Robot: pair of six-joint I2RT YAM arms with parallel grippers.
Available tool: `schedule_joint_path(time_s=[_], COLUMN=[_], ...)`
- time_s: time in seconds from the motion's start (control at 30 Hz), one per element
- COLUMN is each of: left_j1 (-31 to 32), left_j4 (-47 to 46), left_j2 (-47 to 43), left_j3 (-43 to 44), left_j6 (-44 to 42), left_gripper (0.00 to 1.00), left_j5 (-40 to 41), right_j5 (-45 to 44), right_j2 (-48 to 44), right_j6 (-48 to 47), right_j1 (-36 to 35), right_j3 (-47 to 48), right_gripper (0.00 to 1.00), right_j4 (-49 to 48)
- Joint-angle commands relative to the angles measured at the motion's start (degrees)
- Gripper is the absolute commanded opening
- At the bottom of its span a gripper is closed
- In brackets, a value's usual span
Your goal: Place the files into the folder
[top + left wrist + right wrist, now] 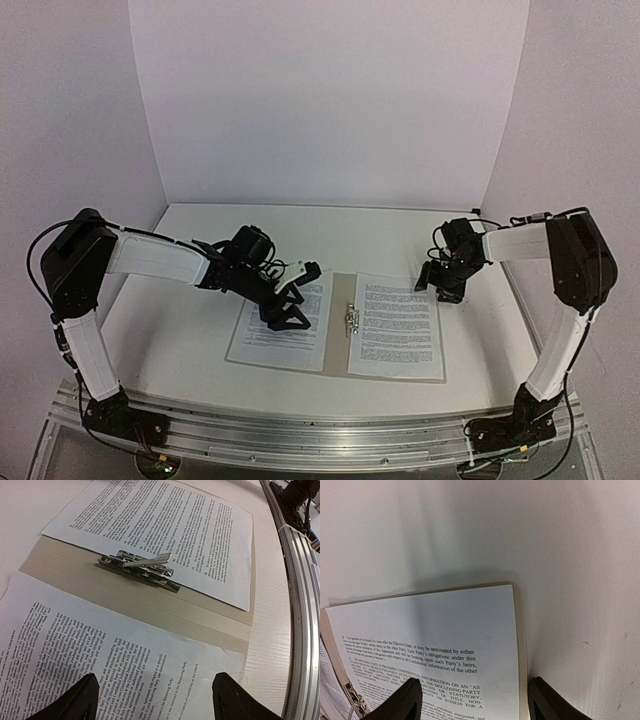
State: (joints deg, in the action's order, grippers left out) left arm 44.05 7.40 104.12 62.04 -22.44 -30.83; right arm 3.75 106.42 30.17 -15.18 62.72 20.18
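Top external: folder (337, 352) open flat on table (180, 320), files (397, 325) lying one per cover. Left end effector (155, 705) and right end effector (475, 702) open, empty. I reckon closing remains.

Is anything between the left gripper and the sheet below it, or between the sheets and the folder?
Nothing visible. The left gripper hangs open over the left sheet, with bare paper between its fingers. It and the right sheet lie on the open folder, either side of the metal clip.
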Motion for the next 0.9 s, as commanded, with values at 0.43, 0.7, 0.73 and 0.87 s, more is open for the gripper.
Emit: schedule_joint_path(time_s=[0.43, 0.7, 0.73, 0.87], left_j1=[0.1, 0.1, 0.1, 0.2], left_j4=[-6.4, -13.3, -13.8, -15.4], left_j2=[-0.7, 4.2, 4.5, 5.6], left_j3=[-1.3, -1.6, -2.0, -4.2], left_j6=[-3.3, 1.6, 2.5, 4.7], left_gripper=[0.77, 0.73, 0.72, 0.71], left_j5=[5.2, 15.3, 15.6, 16.2], right_j5=[-18.1, -19.4, -18.9, -18.6], right_j2=[-1.7, 2.6, 3.6, 7.0], right_j6=[-1.7, 2.7, 2.9, 3.4], right_j1=[-6.9, -17.1, -17.9, -20.1], right_j3=[9.6, 12.0, 12.5, 14.5], right_gripper=[0.67, 0.55, 0.53, 0.48], right_j4=[14.0, 13.2, 12.9, 12.2])
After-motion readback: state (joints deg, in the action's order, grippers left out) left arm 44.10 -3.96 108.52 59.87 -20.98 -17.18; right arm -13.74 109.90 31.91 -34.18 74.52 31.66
